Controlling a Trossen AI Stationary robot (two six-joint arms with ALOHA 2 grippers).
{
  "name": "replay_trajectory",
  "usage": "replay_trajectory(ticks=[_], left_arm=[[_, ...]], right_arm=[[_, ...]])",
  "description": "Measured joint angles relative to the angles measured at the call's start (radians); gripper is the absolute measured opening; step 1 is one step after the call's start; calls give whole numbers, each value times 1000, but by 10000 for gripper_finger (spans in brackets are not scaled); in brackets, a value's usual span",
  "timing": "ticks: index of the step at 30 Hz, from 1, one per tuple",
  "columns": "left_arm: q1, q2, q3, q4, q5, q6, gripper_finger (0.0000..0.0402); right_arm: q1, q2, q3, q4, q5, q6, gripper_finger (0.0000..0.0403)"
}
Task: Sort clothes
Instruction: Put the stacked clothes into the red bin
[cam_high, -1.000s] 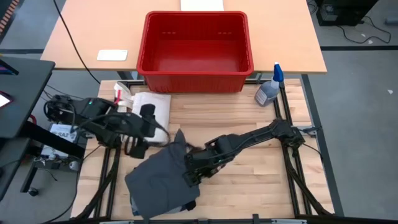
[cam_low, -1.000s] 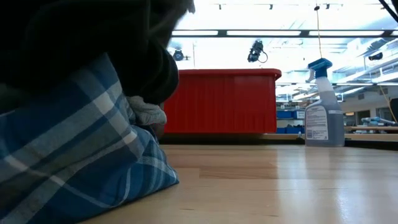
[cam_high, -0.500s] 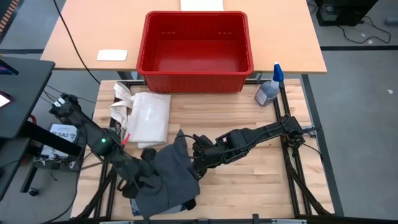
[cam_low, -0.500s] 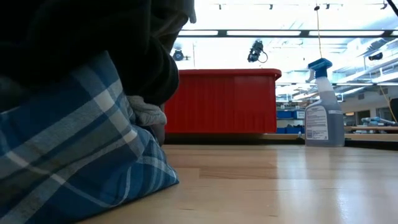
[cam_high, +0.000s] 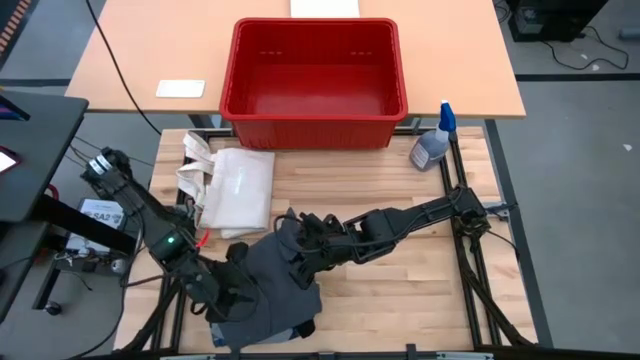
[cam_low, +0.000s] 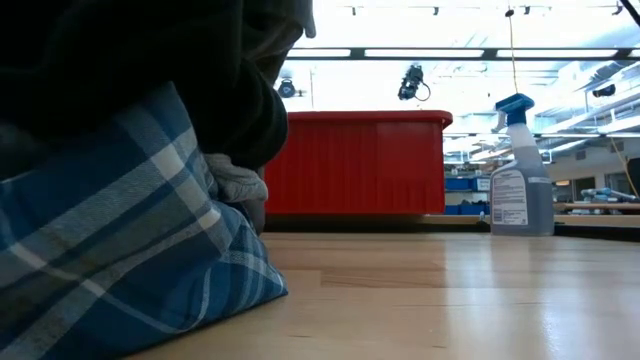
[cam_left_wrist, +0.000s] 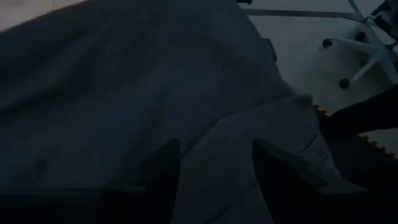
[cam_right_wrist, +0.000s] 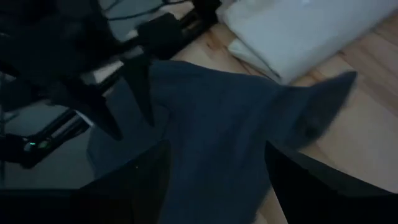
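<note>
Nearest the front edge of the worktop (cam_high: 400, 300) lies the pile of clothes: a dark grey cloth (cam_high: 270, 285) draped over a blue-and-white plaid cloth (cam_low: 120, 250), with some black fabric (cam_low: 130, 60) bulking above the plaid in the low view. Only a sliver of the plaid peeks out under the grey from above.

The left claw (cam_high: 232, 288) sits low on the grey cloth's left side. Its fingers (cam_left_wrist: 165, 171) stand apart over the fabric with nothing pinched between them. The right claw (cam_high: 305, 247) is at the cloth's upper right edge, by a raised peak of fabric. Its fingers (cam_right_wrist: 149, 180) are also spread, straddling the grey cloth without closing on it.

The cloth looks light and limp. It should fold and sag from any single hold, and it may drag the plaid underneath along with it. A pinch on a raised ridge or a corner, such as the peak beside the right claw, seems the surest hold; a flat stretch would likely slip out.

Beyond the pile lies a white tote bag (cam_high: 240, 185), then a spray bottle (cam_high: 435, 145) at the right, and farthest off a red bin (cam_high: 314, 85), apparently empty.
</note>
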Motion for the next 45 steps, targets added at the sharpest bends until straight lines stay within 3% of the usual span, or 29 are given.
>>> replay_trajectory(ticks=[14,24,36,45], left_arm=[[-42,0,-56,40,-34,-51,192],[-130,0,-56,-78,-223,-74,192],[-129,0,-57,155,-167,-127,192],[-129,1,-57,138,-147,-128,192]], right_arm=[[-9,4,0,48,-22,13,267],[-10,4,0,141,11,11,267],[-10,4,0,254,52,-16,267],[-10,15,1,325,29,-114,267]])
